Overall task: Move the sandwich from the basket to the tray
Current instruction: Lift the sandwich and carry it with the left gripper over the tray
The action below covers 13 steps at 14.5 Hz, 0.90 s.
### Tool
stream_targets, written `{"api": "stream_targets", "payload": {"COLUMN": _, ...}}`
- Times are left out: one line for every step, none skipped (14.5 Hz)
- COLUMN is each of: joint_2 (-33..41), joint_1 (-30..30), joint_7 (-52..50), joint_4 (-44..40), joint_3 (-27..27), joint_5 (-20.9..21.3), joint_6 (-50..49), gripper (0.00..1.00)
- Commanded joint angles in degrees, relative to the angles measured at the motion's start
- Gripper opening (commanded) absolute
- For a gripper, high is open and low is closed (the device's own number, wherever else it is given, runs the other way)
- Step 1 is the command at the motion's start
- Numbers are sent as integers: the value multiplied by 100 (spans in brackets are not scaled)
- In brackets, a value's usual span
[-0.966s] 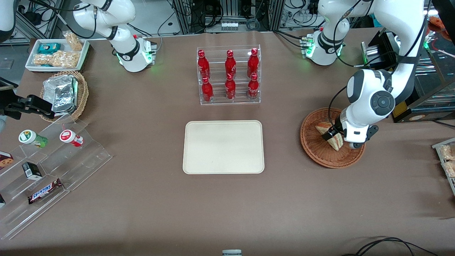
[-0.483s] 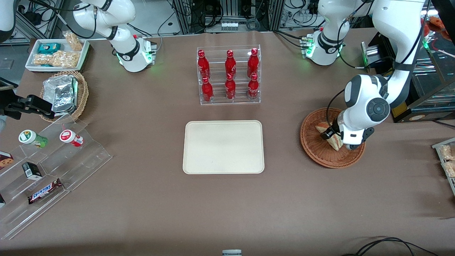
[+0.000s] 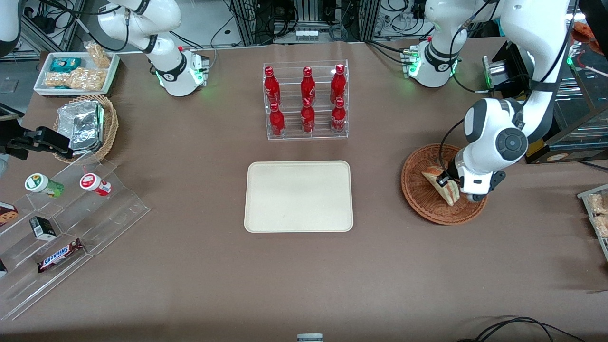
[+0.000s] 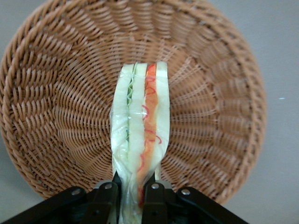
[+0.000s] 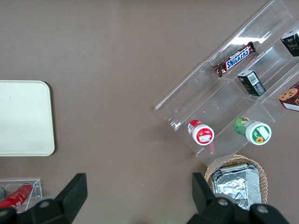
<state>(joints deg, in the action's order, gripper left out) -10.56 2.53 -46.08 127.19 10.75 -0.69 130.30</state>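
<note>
The sandwich, a wedge of white bread with orange and green layers in clear wrap, stands on edge in the reddish-brown wicker basket toward the working arm's end of the table. My left gripper is just above the basket, shut on the sandwich's end. In the left wrist view the sandwich runs out from between the two black fingers of the gripper, with the basket weave under it. The cream tray lies bare at mid-table, apart from the basket.
A clear rack of red bottles stands farther from the front camera than the tray. Toward the parked arm's end are a tan basket of foil packs, a white snack tray and a stepped acrylic stand with snacks.
The working arm's wrist shifted slightly over the basket. The sandwich still shows edge-on, tilted up from the basket floor.
</note>
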Motion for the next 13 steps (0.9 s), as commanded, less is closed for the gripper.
{"api": "stream_targets", "payload": {"joint_2": 502, "joint_1": -365, "joint_7": -120, "joint_4": -271, "joint_3": 346, "joint_5": 8, "joint_6": -277, "gripper": 2}}
{"api": "stream_targets", "payload": {"joint_2": 493, "joint_1": -576, "joint_7": -225, "joint_4": -491, "joint_3": 479, "joint_5": 16, "joint_6": -373, "gripper": 2}}
{"api": "stream_targets", "payload": {"joint_2": 476, "joint_1": -813, "joint_7": -252, "joint_4": -668, "joint_3": 533, "joint_5": 34, "joint_6": -461, "gripper": 3}}
{"api": "stream_targets", "payload": {"joint_2": 458, "joint_1": -1102, "joint_7": -200, "joint_4": -791, "joint_3": 551, "joint_5": 51, "joint_6": -549, "gripper": 3}}
{"api": "stream_targets", "payload": {"joint_2": 345, "joint_1": -1410, "joint_7": -122, "joint_4": -888, "joint_3": 551, "joint_5": 173, "joint_6": -550, "gripper": 4}}
{"api": "stream_targets", "payload": {"joint_2": 161, "joint_1": -1743, "joint_7": -138, "joint_4": -1089, "joint_3": 551, "joint_5": 288, "joint_6": -567, "gripper": 4}}
{"api": "stream_targets", "payload": {"joint_2": -58, "joint_1": -2051, "joint_7": -164, "joint_4": -1274, "joint_3": 551, "joint_5": 298, "joint_6": -558, "gripper": 4}}
{"api": "stream_targets", "payload": {"joint_2": -304, "joint_1": -2350, "joint_7": -165, "joint_4": -1450, "joint_3": 551, "joint_5": 298, "joint_6": -489, "gripper": 4}}
{"api": "stream_targets", "payload": {"joint_2": -585, "joint_1": -2597, "joint_7": -130, "joint_4": -1634, "joint_3": 551, "joint_5": 315, "joint_6": -384, "gripper": 4}}
{"api": "stream_targets", "payload": {"joint_2": -857, "joint_1": -2817, "joint_7": -103, "joint_4": -1897, "joint_3": 551, "joint_5": 333, "joint_6": -391, "gripper": 5}}
{"api": "stream_targets", "payload": {"joint_2": -1095, "joint_1": -2967, "joint_7": -95, "joint_4": -2074, "joint_3": 542, "joint_5": 368, "joint_6": -391, "gripper": 5}}
{"api": "stream_targets", "payload": {"joint_2": -1315, "joint_1": -3099, "joint_7": -138, "joint_4": -2302, "joint_3": 551, "joint_5": 612, "joint_6": -391, "gripper": 7}}
{"api": "stream_targets", "payload": {"joint_2": -1578, "joint_1": -3205, "joint_7": -208, "joint_4": -2565, "joint_3": 551, "joint_5": 762, "joint_6": -409, "gripper": 7}}
